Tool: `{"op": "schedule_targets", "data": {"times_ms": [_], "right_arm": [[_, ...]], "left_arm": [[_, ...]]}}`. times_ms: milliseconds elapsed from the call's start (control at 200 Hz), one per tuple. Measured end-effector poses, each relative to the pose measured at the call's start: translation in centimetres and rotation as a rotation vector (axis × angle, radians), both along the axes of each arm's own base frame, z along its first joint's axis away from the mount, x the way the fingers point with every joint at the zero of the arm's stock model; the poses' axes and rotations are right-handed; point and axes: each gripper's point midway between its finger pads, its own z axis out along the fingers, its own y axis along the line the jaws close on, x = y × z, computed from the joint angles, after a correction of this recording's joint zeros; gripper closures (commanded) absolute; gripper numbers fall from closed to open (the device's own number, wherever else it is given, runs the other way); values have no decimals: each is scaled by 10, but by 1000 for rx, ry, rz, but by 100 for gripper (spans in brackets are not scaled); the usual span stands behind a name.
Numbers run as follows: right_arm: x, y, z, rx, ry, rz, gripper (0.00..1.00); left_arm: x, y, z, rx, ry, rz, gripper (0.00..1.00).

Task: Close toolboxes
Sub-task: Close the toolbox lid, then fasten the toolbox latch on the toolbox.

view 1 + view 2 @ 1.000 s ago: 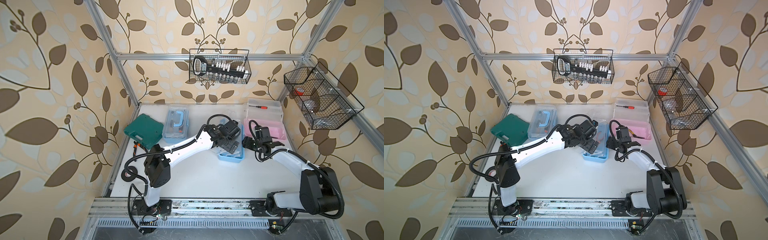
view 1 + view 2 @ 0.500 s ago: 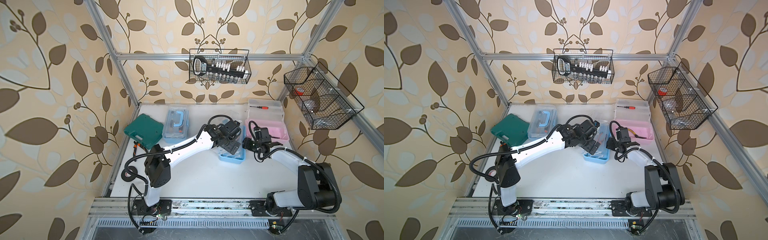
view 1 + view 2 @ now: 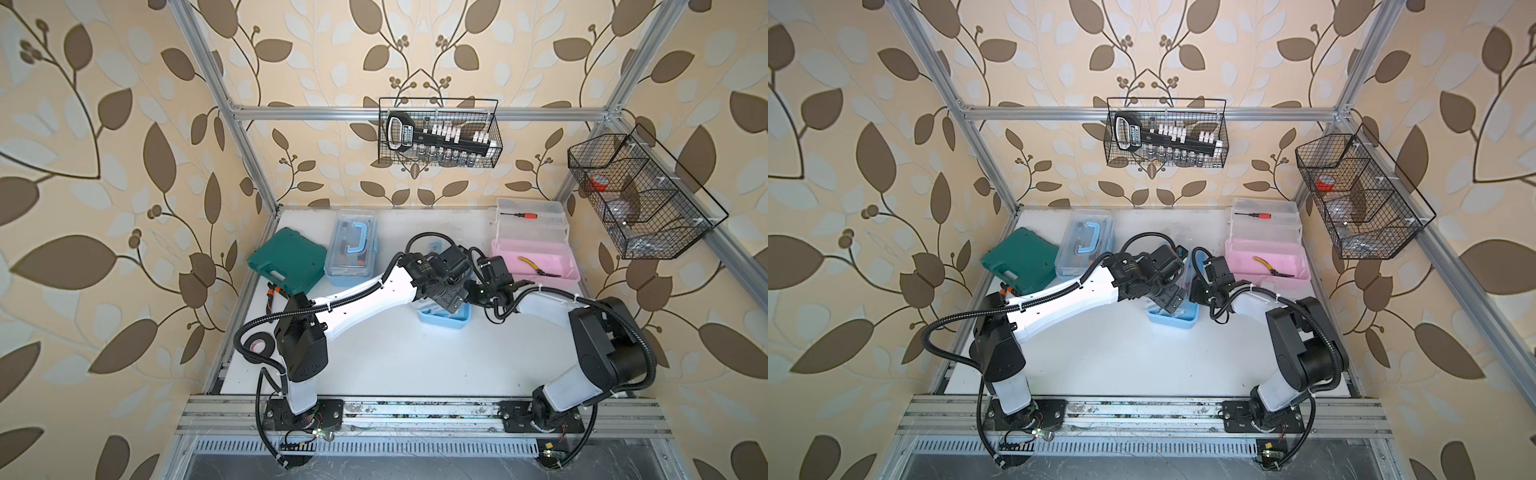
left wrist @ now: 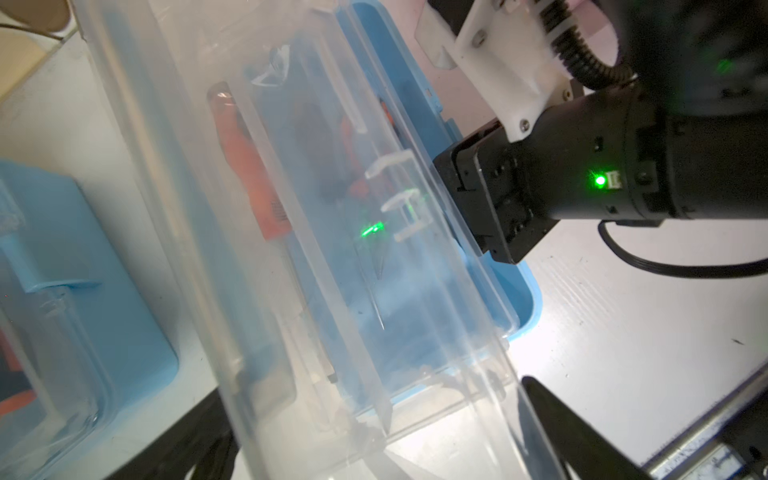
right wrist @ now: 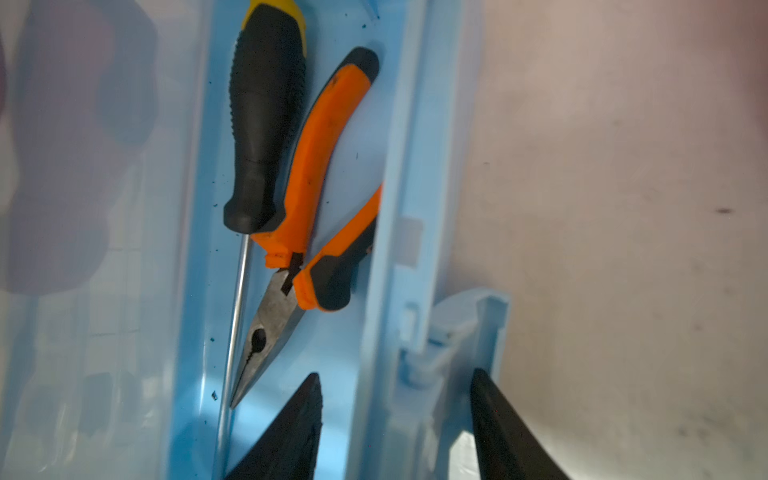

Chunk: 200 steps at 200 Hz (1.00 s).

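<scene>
The middle light blue toolbox [image 3: 444, 319] [image 3: 1173, 320] lies under both grippers with its clear lid [image 4: 332, 257] half raised. My left gripper [image 4: 374, 440] [image 3: 451, 301] is open wide, and the lid's end stands between its fingers. My right gripper [image 5: 395, 428] [image 3: 473, 292] is open astride the box's right wall, one finger inside and one outside by the blue latch [image 5: 457, 332]. Orange pliers [image 5: 316, 199] and a black screwdriver [image 5: 262, 124] lie inside. A shut blue toolbox [image 3: 351, 249] stands at the back left. The pink toolbox [image 3: 534, 266] at the back right is open.
A dark green case [image 3: 286, 259] lies left of the shut blue box, and a black tape roll [image 3: 257, 345] sits at the table's left edge. Wire baskets hang on the back wall [image 3: 438, 133] and the right wall [image 3: 636, 195]. Yellow pliers [image 3: 538, 267] lie in the pink box.
My right gripper has moved left to the middle toolbox's right wall and its jaws have narrowed. The left gripper has stayed wide at the lid.
</scene>
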Motion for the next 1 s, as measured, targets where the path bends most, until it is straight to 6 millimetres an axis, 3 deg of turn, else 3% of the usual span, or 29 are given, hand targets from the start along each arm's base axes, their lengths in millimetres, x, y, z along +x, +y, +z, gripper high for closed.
{"op": "schedule_targets", "data": {"times_ms": [75,160,305,665,830,1000], "right_arm": [[5,16,2,14,-6,31,43],[9,39,10,51,-27,83,41],[11,48,17,62,-53,105,37],[23,9,62,43,-162,16,33],[20,-14,54,20,-143,-22,33],[10,-26,37,9,-105,-29,33]], "left_arm": [[-1,1,2,-2,-2,-5,1],[-11,-18,6,-69,19,-61,1],[-26,-36,11,-112,27,-131,1],[-26,-38,14,-138,21,-136,1],[-15,-17,18,-151,13,-66,1],[23,23,12,-161,33,100,1]]}}
